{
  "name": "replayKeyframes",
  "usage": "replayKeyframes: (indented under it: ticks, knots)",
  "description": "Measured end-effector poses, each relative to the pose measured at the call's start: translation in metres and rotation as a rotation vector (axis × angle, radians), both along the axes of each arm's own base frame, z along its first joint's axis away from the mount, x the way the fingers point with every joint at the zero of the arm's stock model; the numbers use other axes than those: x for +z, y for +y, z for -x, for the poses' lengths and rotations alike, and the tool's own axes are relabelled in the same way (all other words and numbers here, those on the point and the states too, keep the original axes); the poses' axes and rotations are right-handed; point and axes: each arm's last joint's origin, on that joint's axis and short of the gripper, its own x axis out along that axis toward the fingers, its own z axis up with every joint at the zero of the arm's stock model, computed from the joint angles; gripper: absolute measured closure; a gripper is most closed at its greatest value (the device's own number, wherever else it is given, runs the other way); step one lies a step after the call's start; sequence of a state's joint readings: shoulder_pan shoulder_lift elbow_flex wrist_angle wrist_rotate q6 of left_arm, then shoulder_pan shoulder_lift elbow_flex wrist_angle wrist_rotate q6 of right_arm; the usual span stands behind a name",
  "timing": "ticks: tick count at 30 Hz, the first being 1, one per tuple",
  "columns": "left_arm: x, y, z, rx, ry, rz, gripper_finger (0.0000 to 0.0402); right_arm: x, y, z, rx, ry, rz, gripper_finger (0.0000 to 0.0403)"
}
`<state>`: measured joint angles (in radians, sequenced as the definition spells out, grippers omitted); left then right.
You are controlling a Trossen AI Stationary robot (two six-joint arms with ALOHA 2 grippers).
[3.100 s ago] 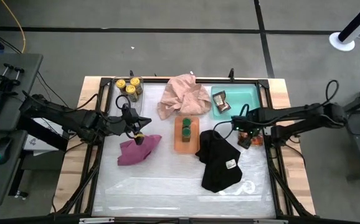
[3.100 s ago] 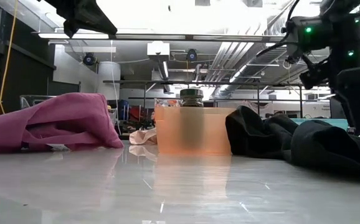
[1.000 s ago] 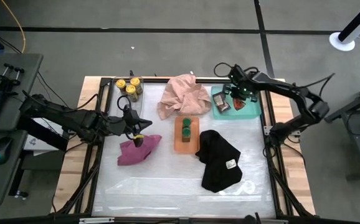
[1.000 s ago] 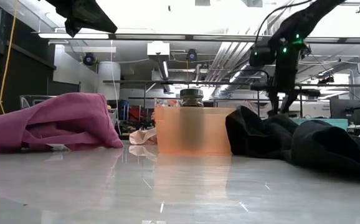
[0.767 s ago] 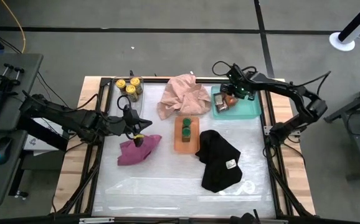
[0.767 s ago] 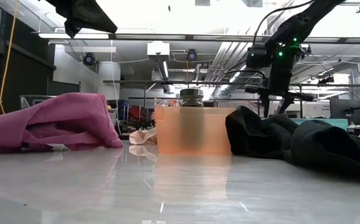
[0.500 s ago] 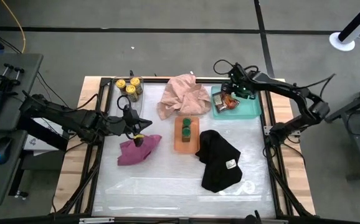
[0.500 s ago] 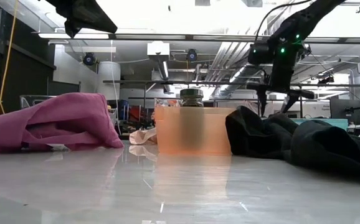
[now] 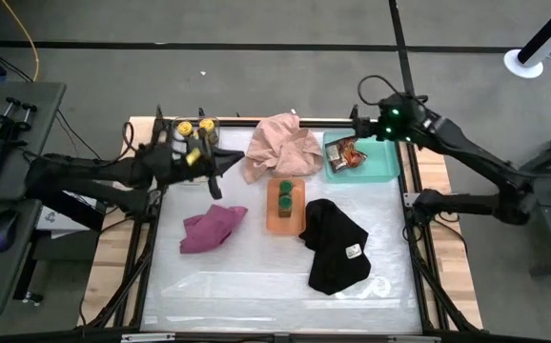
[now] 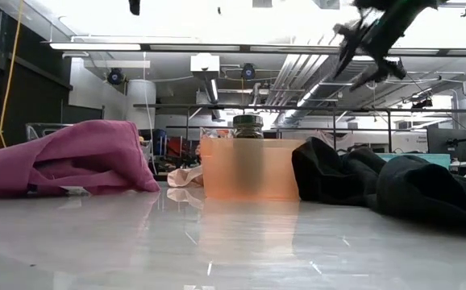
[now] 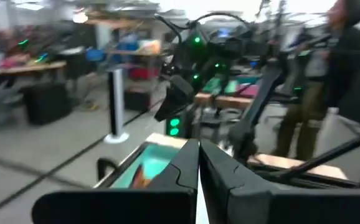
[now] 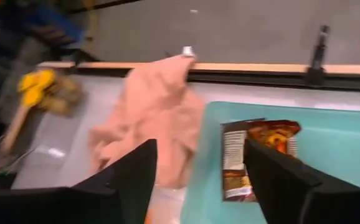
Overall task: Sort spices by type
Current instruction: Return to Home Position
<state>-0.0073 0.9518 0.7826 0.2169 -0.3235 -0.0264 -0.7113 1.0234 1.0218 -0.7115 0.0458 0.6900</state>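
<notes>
Overhead, the right gripper [image 9: 356, 127] sits over the far rim of the teal tray [image 9: 382, 162], pointing toward the left side of the table [image 9: 256, 286]. Its wrist view shows the two fingers [image 12: 127, 180] part open, with the red-brown packets showing in the gap but not held. From table height the same gripper [image 10: 368, 36] hangs high, clear of everything on the surface.

Red-brown packets [image 9: 345, 155]: lying flat and overlapped in the left end of the teal tray, below the right gripper and just ahead of it, not touched. In the right wrist view the packets [image 12: 255, 155] show between the part-open fingers, one face up, one showing a pale back.

Left gripper [image 9: 220, 164]: raised near the far-left part of the table, aimed across at the right arm. Fingers pressed together, tips meeting, empty [image 11: 198, 158].

Yellow-lidded jars [image 9: 184, 126]: grouped at the far-left corner, just behind the left arm's wrist, which covers part of the group. No contact seen.

Green-lidded jars [image 9: 284, 193]: two, upright in the orange tray [image 9: 272, 221] at mid-table, between the two grippers and nearer the front, well apart from both. One green lid [image 10: 247, 122] pokes above the tray wall at table height.

Cloths: pink cloth [image 9: 280, 148] bunched between yellow jars and teal tray; magenta cloth [image 9: 212, 229] in front of the left gripper; black cloth [image 9: 333, 246] right of the orange tray
</notes>
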Motion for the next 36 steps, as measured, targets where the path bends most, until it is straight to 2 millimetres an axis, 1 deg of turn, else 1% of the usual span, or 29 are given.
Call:
replayKeyframes:
  ticks: [2, 5, 6, 8, 9, 12, 14, 17, 19, 23, 29, 33, 36]
  knots:
    - [0.002, 0.008, 0.003, -0.059, -0.007, -0.014, 0.0401, 0.007, 0.012, 0.004, 0.048, -0.023, 0.030, 0.0197]
    - [-0.002, 0.014, 0.014, -0.129, 0.016, 0.039, 0.0401, 0.016, 0.029, 0.008, 0.111, -0.061, 0.052, 0.0272]
    - [-0.008, 0.014, 0.019, -0.137, 0.022, 0.060, 0.0401, 0.018, 0.034, 0.009, 0.132, -0.073, 0.058, 0.0305]
    - [-0.026, 0.010, 0.029, -0.147, 0.024, 0.103, 0.0401, 0.021, 0.044, 0.009, 0.160, -0.099, 0.064, 0.0370]
    - [-0.036, 0.008, 0.035, -0.145, 0.007, 0.124, 0.0401, 0.023, 0.048, 0.010, 0.172, -0.106, 0.072, 0.0386]
    - [-0.065, 0.003, 0.053, -0.122, -0.087, 0.176, 0.0402, 0.025, 0.058, 0.009, 0.200, -0.116, 0.078, 0.0384]
    - [-0.083, 0.002, 0.064, -0.095, -0.143, 0.201, 0.0402, 0.025, 0.063, 0.008, 0.212, -0.114, 0.082, 0.0395]
    - [-0.105, 0.002, 0.076, -0.060, -0.200, 0.221, 0.0402, 0.025, 0.068, 0.005, 0.257, -0.103, 0.096, 0.0398]
    - [-0.112, 0.002, 0.083, -0.056, -0.243, 0.224, 0.0402, 0.025, 0.071, 0.004, 0.281, -0.101, 0.098, 0.0398]
    - [-0.126, 0.002, 0.090, -0.055, -0.245, 0.228, 0.0402, 0.026, 0.078, 0.003, 0.326, -0.106, 0.105, 0.0400]
    - [-0.156, 0.002, 0.097, -0.052, -0.218, 0.307, 0.0402, 0.029, 0.093, 0.013, 0.415, -0.115, 0.118, 0.0402]
    - [-0.158, 0.002, 0.098, -0.048, -0.204, 0.332, 0.0402, 0.031, 0.103, 0.023, 0.444, -0.136, 0.147, 0.0402]
    - [-0.158, 0.002, 0.098, -0.044, -0.207, 0.335, 0.0402, 0.025, 0.111, 0.028, 0.473, -0.139, 0.158, 0.0402]
